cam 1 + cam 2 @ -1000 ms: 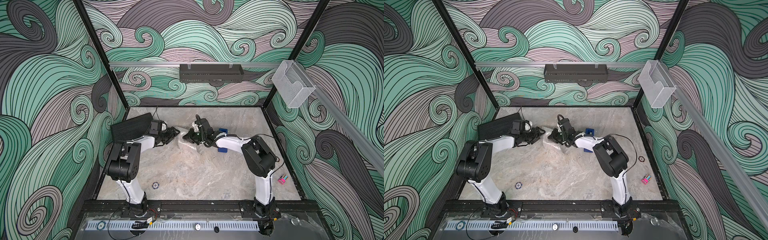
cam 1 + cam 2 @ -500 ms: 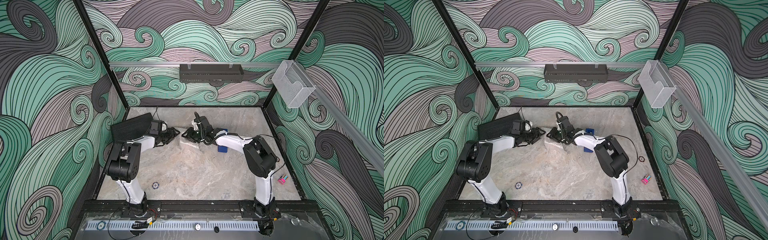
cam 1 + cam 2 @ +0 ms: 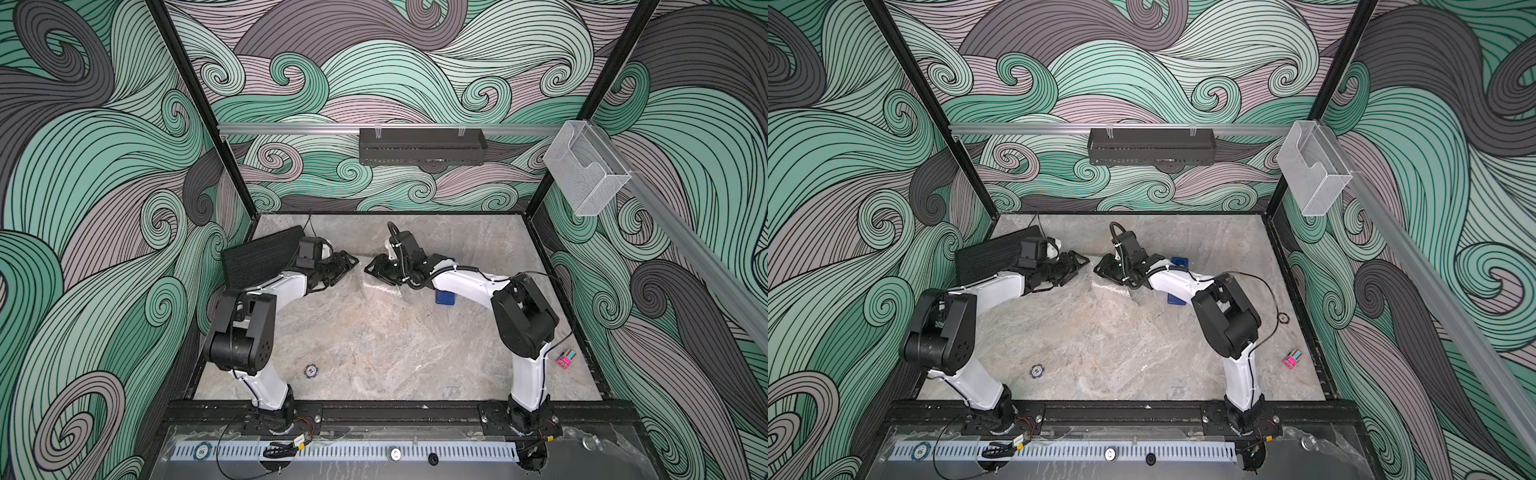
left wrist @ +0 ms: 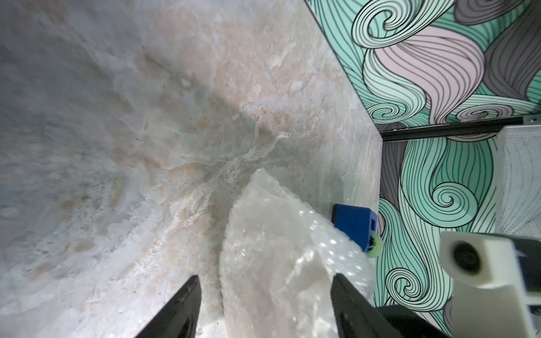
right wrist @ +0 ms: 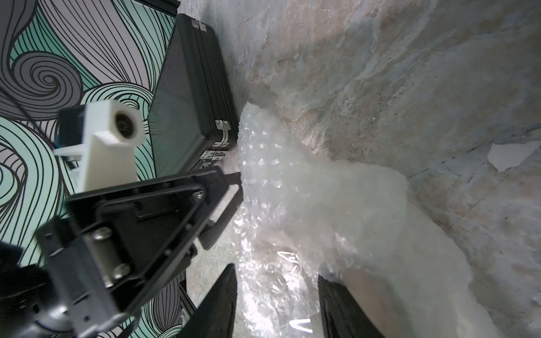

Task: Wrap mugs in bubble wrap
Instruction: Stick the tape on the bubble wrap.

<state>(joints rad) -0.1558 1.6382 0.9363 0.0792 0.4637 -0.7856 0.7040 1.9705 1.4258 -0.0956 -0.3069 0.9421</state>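
The bubble wrap lies bunched on the marble floor between my two arms in both top views. In the left wrist view the bubble wrap sits between the wide-apart fingers of my left gripper, and one finger stands clear of it. My right gripper is open, its jaws straddling a shiny fold of wrap. A pale pink patch, the mug, shows through the wrap beside one right finger. The mug is hidden in both top views. The left gripper and right gripper nearly meet tip to tip.
A black case leans at the left wall behind my left arm. The blue tape dispenser sits under my right forearm. A poker chip and a small pink object lie nearer the front. A small ring lies by the right wall.
My right gripper has gone from shut to open over the wrap and has shifted slightly toward the left gripper. The left arm has begun to draw back.
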